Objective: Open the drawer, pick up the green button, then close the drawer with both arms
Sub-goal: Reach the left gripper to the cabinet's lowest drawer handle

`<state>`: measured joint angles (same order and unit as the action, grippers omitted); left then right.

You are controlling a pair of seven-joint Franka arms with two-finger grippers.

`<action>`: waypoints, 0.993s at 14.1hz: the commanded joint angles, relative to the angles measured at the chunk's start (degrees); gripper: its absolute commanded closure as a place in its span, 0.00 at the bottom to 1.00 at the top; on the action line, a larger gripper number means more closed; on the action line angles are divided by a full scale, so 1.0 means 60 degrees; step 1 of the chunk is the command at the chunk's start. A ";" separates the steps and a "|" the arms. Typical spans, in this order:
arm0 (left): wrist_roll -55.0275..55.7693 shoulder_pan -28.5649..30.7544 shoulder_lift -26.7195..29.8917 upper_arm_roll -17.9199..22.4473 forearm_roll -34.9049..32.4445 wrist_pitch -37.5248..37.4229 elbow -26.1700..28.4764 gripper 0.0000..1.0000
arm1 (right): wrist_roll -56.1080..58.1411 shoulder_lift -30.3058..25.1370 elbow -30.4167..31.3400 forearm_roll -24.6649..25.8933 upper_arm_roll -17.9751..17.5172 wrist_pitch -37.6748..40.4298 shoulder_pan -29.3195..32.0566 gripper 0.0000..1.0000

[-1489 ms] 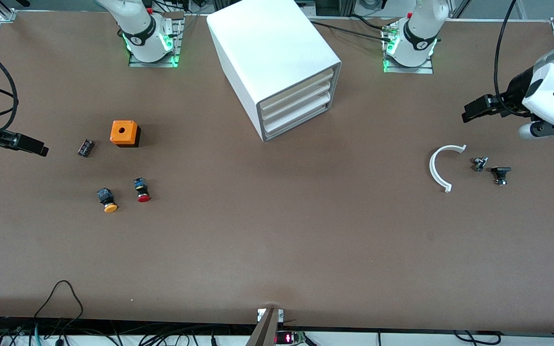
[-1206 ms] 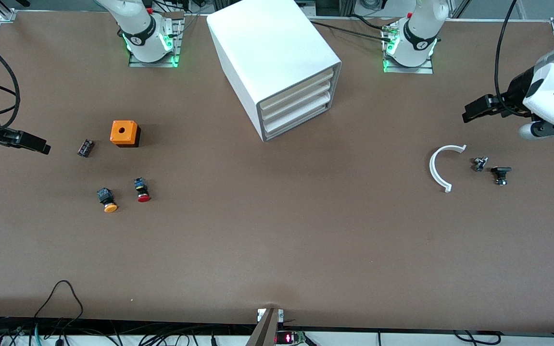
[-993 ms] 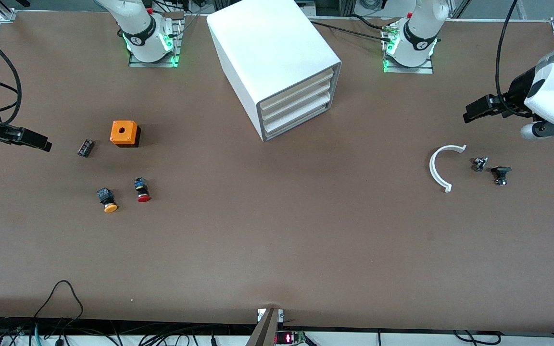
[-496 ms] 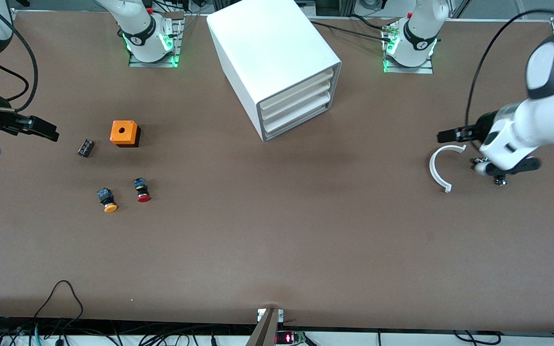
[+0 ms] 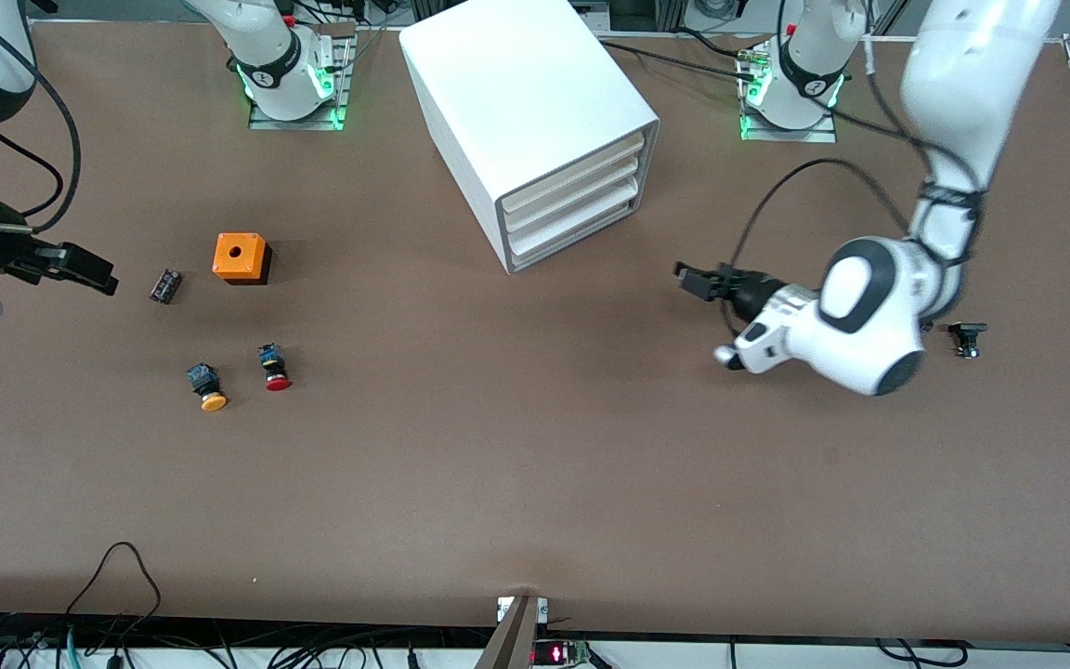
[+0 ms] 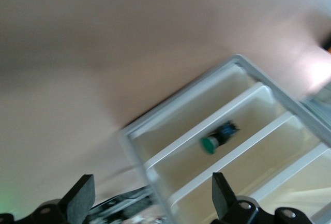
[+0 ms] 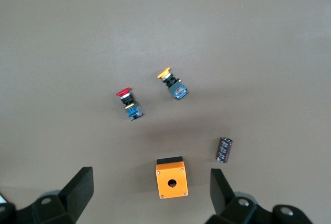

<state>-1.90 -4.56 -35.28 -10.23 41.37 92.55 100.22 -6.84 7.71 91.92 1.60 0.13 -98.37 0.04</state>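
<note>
Front view: left tool [image 5: 689,280], spread, hangs near the cabinet [image 5: 535,121], drawer [image 5: 573,232] shut; right tool [image 5: 94,272], spread, waits well apart from it.

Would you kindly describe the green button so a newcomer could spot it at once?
Start at the big white cabinet in the middle of the table, between the arm bases. Inside one of its four drawers lies the green button. Unlike the red-capped button and orange-capped button, its cap is green.

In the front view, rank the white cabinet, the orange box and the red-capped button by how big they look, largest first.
1. White cabinet, by far the largest.
2. Orange box.
3. Red-capped button, the smallest.
All stand on the table, so nearness hardly affects the order.
</note>
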 commanded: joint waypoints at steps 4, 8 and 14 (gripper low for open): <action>-0.2786 -0.0310 -0.0170 -0.1222 0.1643 0.1947 0.2337 0.00 | -0.0692 0.0719 0.0076 -0.0031 -0.0051 -0.0625 -0.1206 0.00; -0.3416 -0.0310 -0.0184 -0.1868 0.2289 0.2766 0.3144 0.00 | -0.0677 0.1423 -0.0012 -0.0309 -0.0066 -0.1140 -0.1778 0.00; -0.4179 -0.0295 -0.0199 -0.2001 0.2145 0.3325 0.3264 1.00 | -0.0619 0.1864 -0.0041 -0.0676 -0.0051 -0.2223 -0.2614 0.00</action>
<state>-24.75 -6.51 -37.45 -22.03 53.54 111.48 118.98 -10.99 18.97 92.22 -1.51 -0.63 -110.96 -15.38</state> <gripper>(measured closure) 0.269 0.000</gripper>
